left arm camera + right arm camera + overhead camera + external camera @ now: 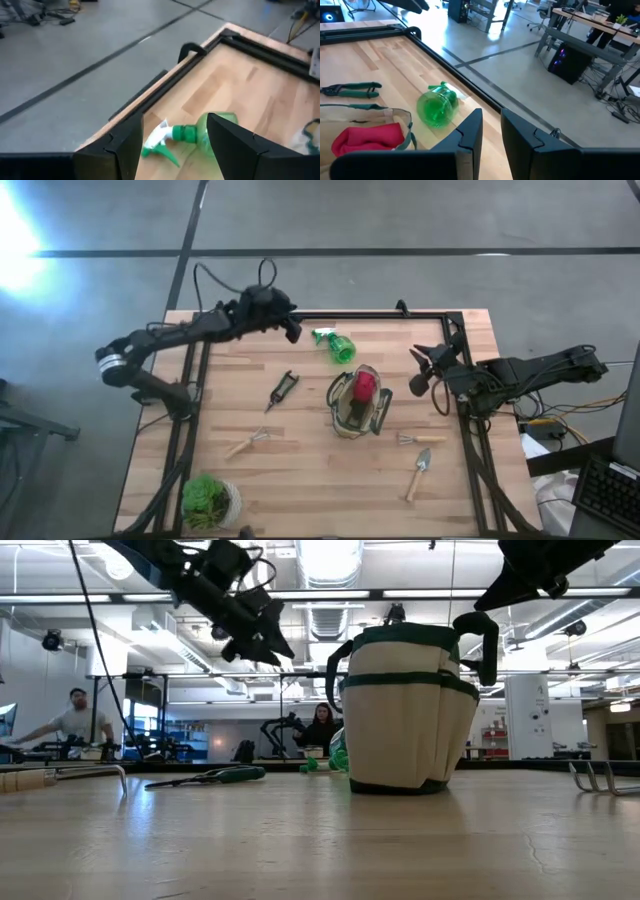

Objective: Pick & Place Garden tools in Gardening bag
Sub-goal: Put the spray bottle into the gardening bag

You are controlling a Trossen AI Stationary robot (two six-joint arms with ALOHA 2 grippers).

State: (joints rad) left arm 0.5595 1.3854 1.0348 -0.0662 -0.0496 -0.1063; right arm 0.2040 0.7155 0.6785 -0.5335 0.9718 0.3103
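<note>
The beige gardening bag (356,404) with dark trim stands upright mid-table, with a red cloth (365,386) inside it; it also shows in the low view (410,710). The green spray bottle (335,345) lies on its side near the far edge. My left gripper (291,329) is open and empty, above the table just left of the bottle; in the left wrist view (172,150) the bottle (200,135) shows beyond the fingers. My right gripper (418,370) is open by a narrow gap and empty, right of the bag. The black pruners (283,390), a wooden-handled fork (247,443), a rake (415,439) and a trowel (418,473) lie flat on the table.
A leafy plant in a pale pot (208,498) stands at the near left corner. A black frame rail (380,315) runs along the table's far edge and down both sides. People (320,730) sit in the room behind the table.
</note>
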